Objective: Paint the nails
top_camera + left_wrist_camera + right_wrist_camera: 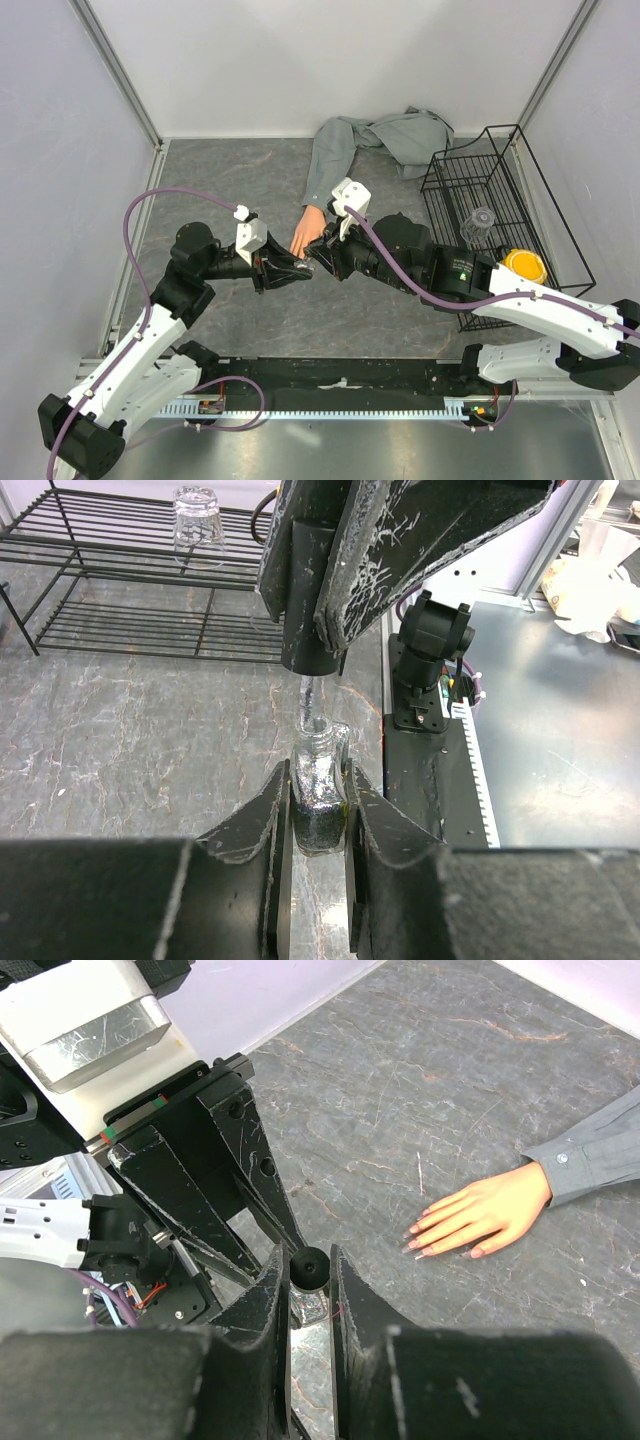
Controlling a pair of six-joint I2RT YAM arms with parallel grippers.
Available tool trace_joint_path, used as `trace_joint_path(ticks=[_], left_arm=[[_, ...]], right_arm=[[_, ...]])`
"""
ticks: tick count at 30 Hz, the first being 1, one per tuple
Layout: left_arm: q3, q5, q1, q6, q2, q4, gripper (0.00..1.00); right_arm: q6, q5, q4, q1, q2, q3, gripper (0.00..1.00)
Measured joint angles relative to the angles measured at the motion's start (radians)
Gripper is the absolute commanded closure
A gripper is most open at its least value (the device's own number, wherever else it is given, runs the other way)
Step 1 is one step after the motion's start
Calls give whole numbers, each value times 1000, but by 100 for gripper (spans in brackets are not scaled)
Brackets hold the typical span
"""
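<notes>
Your left gripper [318,776] is clamped on the small glass bottle [320,805]; your right gripper [308,1256] pinches the black cap [312,655] directly above it, with the cap's thin stem reaching down into the bottle's neck; both meet high over the grey table [200,180]. The nails [412,1244] are nearby, on the mannequin hand [490,1212]; it lies palm down with its fingers pointing toward the grippers; its grey sleeve [600,1155] trails away behind.

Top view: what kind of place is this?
Probably a robot test booth, not a home: plain white walls on metal rails, a left arm and right arm bolted to a table, and a fake hand for practice.
</notes>
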Motion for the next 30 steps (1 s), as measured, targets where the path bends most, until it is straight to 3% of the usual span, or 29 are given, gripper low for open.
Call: trace_joint_path(ticks=[30], left_arm=[[0,-1,0,0,0,0,98]], right_arm=[[-1,8,-4,0,-11,0,100]])
